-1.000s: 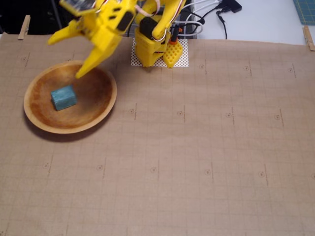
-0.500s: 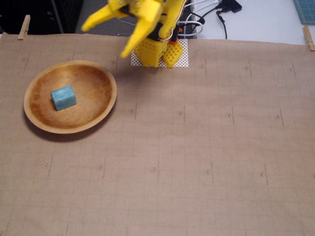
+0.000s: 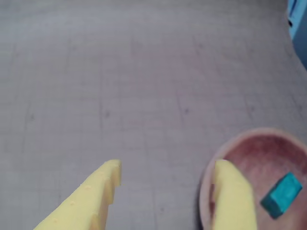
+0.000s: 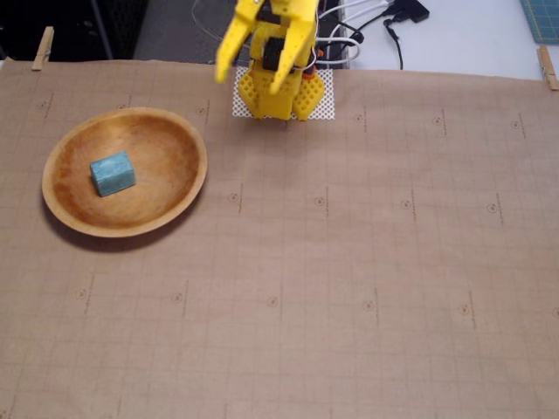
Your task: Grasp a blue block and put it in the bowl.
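The task looks essentially finished: the blue block lies inside the bowl at the left of the fixed view, while the tool, released with its jaws apart and empty, hangs at top centre over the arm's base.

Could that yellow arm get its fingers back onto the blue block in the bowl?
Probably yes. The blue block lies uncovered in the open bowl, nothing stands between it and the gripper, and the fingers are spread apart.
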